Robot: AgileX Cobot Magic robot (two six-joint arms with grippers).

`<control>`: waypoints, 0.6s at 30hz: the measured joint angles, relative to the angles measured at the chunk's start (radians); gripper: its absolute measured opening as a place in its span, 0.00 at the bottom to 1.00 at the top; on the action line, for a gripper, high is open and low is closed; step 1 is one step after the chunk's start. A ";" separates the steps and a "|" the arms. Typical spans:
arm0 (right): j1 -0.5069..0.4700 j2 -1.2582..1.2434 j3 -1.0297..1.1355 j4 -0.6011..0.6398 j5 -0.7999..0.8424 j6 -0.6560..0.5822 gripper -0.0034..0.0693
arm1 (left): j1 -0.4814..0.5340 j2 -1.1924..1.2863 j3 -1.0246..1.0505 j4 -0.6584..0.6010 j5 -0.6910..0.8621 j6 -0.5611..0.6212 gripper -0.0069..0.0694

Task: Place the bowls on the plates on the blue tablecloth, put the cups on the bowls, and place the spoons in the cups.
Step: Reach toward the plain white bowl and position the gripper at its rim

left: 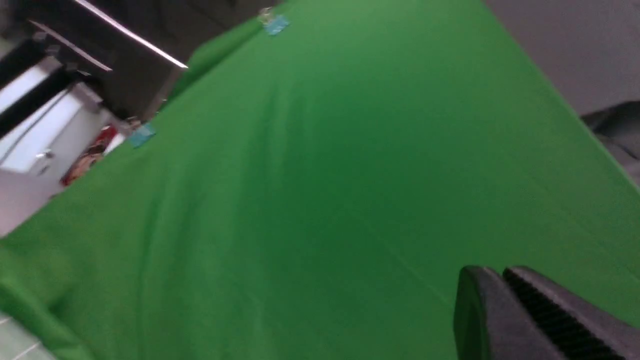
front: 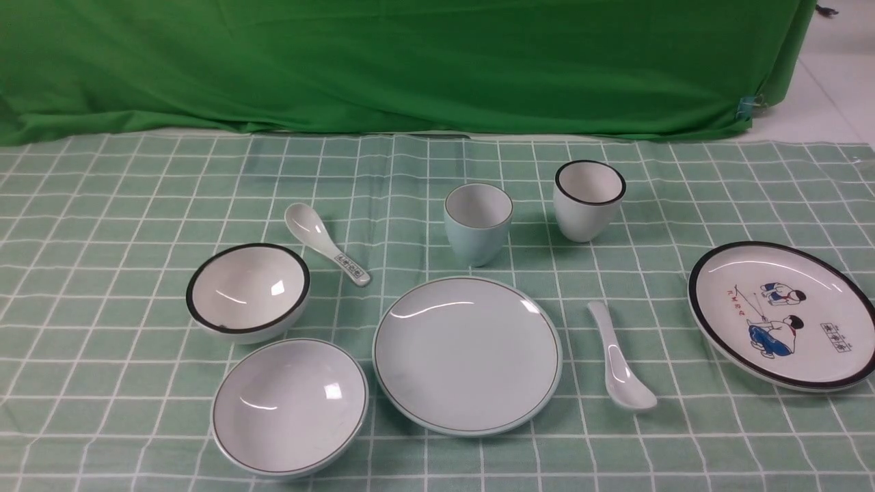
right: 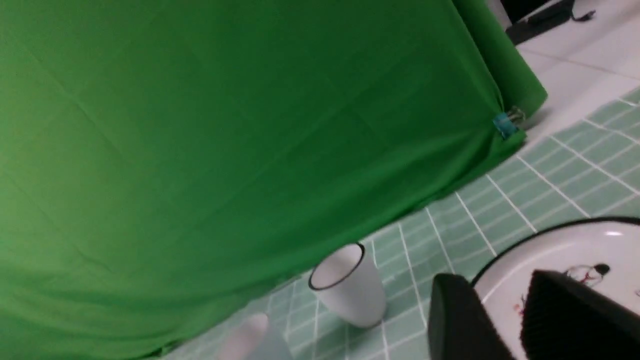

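Observation:
On the blue tablecloth [front: 102, 225], in the front view, the pale blue bowl [front: 290, 406] sits front left with the white black-rimmed bowl [front: 248, 288] behind it. The pale blue plate [front: 467, 354] is in the middle and the cartoon plate [front: 779, 314] at the right. The pale blue cup [front: 477, 224] and white cup [front: 588, 200] stand upright behind them. The patterned spoon [front: 325, 242] lies by the white bowl. The plain spoon [front: 618, 359] lies between the plates. Neither gripper shows in the front view. My left gripper [left: 497, 272] is shut, facing the backdrop. My right gripper [right: 500, 285] is open and empty, short of the cartoon plate [right: 565, 250].
A plain bright green backdrop cloth [front: 410, 61] hangs along the table's far edge, held by a blue clip [front: 745, 106] at its right end. White floor shows beyond the far right corner.

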 joint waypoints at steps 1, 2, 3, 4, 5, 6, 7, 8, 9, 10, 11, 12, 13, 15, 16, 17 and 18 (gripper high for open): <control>0.000 0.000 0.000 0.001 -0.023 0.005 0.38 | 0.000 0.020 -0.077 0.042 0.092 -0.005 0.11; 0.000 0.000 0.000 0.002 -0.045 0.005 0.38 | 0.000 0.051 -0.145 0.076 0.182 -0.007 0.11; 0.000 0.000 0.000 0.002 -0.077 0.005 0.38 | 0.000 0.093 -0.214 0.107 0.280 -0.009 0.11; 0.000 0.000 0.000 0.002 -0.116 -0.006 0.37 | 0.000 0.136 -0.267 0.132 0.364 -0.009 0.11; 0.000 0.000 0.000 0.002 -0.171 -0.028 0.37 | 0.000 0.238 -0.356 0.158 0.526 -0.009 0.11; 0.000 0.000 0.000 0.002 -0.217 -0.052 0.36 | 0.000 0.313 -0.426 0.173 0.670 -0.009 0.11; 0.000 0.000 0.000 0.002 -0.267 -0.076 0.34 | 0.000 0.409 -0.487 0.181 0.814 -0.007 0.11; 0.000 0.000 0.000 0.002 -0.308 -0.090 0.33 | 0.000 0.509 -0.538 0.184 0.924 0.013 0.11; 0.000 0.000 0.000 0.002 -0.325 -0.100 0.32 | 0.000 0.612 -0.571 0.186 1.039 0.042 0.11; 0.000 0.000 0.000 0.002 -0.328 -0.103 0.31 | 0.000 0.696 -0.594 0.185 1.114 0.079 0.11; 0.000 0.000 0.000 0.002 -0.328 -0.103 0.31 | 0.000 0.774 -0.612 0.185 1.179 0.124 0.11; 0.000 0.000 0.000 0.002 -0.322 -0.103 0.31 | 0.000 0.848 -0.617 0.181 1.208 0.147 0.11; 0.000 0.000 0.000 0.002 -0.313 -0.103 0.31 | 0.000 0.917 -0.619 0.178 1.232 0.188 0.11; 0.000 0.000 0.000 0.002 -0.293 -0.103 0.31 | -0.009 1.012 -0.619 0.174 1.243 0.231 0.11; 0.000 0.000 0.000 0.002 -0.278 -0.100 0.30 | -0.020 1.053 -0.620 0.174 1.242 0.248 0.10; 0.000 0.000 0.000 0.002 -0.265 -0.095 0.29 | -0.039 1.097 -0.620 0.174 1.239 0.257 0.10; 0.001 0.000 0.000 0.002 -0.241 -0.087 0.27 | -0.058 1.127 -0.620 0.180 1.233 0.261 0.10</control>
